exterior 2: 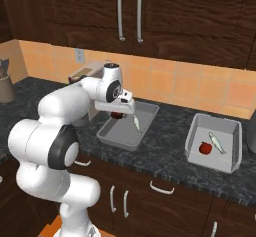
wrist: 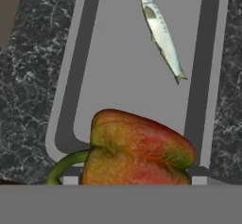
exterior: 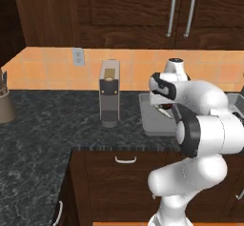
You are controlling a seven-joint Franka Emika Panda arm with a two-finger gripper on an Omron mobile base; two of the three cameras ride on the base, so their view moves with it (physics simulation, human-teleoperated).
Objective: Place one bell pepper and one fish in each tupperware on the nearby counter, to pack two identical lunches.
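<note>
Grey near tupperware (exterior 2: pixel 120 136) holds one fish (exterior 2: pixel 136 124); far tupperware (exterior 2: pixel 212 156) holds both.

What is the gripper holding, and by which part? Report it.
The gripper holds a bell pepper by its sides, one fingertip each side, above the left tupperware, which has a fish in it.

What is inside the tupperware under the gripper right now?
The tupperware holds a silver fish lying flat on its floor. A red-green bell pepper sits between the gripper's jaws above its near end; the floor below the pepper is covered.
</note>
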